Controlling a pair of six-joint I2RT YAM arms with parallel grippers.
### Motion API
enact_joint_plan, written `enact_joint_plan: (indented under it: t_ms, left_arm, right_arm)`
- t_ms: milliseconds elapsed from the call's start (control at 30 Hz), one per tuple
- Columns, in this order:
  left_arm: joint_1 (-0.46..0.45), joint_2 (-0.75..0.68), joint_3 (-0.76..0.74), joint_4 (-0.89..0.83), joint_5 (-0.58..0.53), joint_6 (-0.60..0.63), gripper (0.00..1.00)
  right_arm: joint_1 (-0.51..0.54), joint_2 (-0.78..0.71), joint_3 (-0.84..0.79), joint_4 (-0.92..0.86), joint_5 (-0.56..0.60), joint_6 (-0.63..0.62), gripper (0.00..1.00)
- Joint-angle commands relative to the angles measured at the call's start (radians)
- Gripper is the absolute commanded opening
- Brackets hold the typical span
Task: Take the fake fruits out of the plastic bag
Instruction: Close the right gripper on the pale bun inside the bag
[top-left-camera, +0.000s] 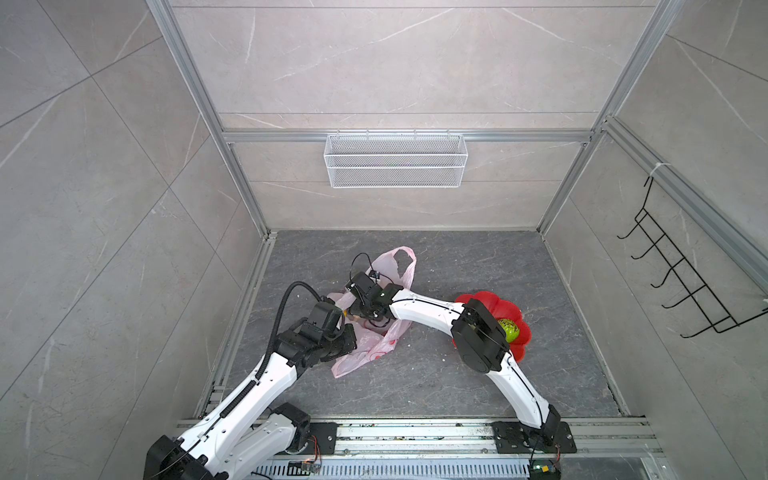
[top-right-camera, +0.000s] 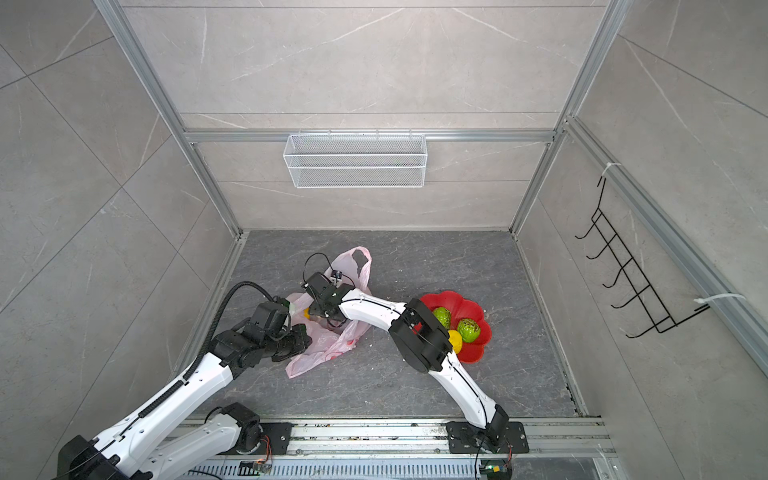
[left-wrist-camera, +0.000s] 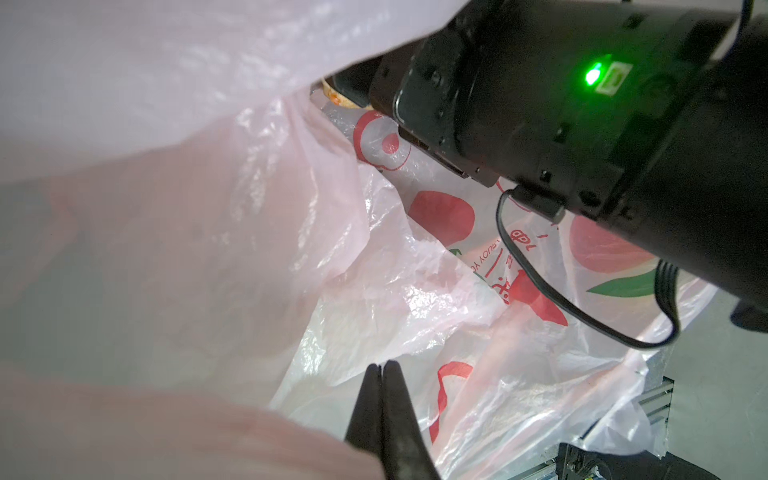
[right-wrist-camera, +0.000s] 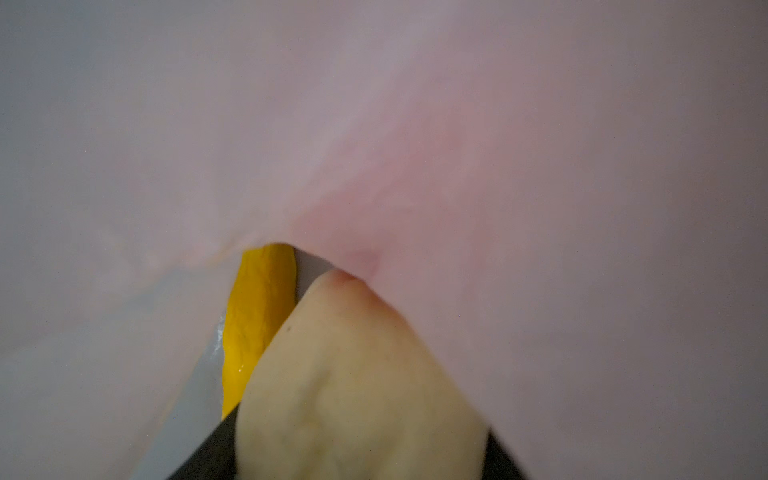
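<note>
Jaws: the right gripper stands fairly wide inside the plastic bag, with one dark finger showing on each side of the cream fruit. Cannot tell whether the pads bear on it yet. The left gripper is pressed tight together, apparently pinching a fold of film and tenting the bag's mouth up.

The cream fruit fills the gap between the right jaws. A yellow piece, likely the banana, lies just beyond them to one side, close against the cream one. Film drapes low over both.

Well behind the right jaws, by that arm's elbow, is the red dish. It holds green fruits and a yellow one.

Step in hand, as judged: grasp the cream fruit.
- Close across its widest part, slowly, since a glossy lump may squirt out.
- Make sure no film is caught under a pad.
- The left should hold the mouth high while the right draws straight back.
</note>
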Motion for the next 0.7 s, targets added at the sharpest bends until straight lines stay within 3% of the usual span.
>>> enact_joint_plan:
  t_ms: [0,167,667]
  left_arm:
    - [0.005,-0.007,0.004,0.026,0.012,0.018,0.00]
    - [0.004,-0.002,0.007,0.027,0.005,0.018,0.00]
    - [0.005,0.042,0.042,0.084,-0.068,0.010,0.00]
  right_arm:
    - [-0.004,0.006,-0.008,-0.013,0.015,-0.008,0.61]
    - [-0.005,-0.016,-0.021,-0.008,0.009,-0.027,0.51]
    - [0.003,-0.219,-0.176,-0.013,-0.072,-0.161,0.44]
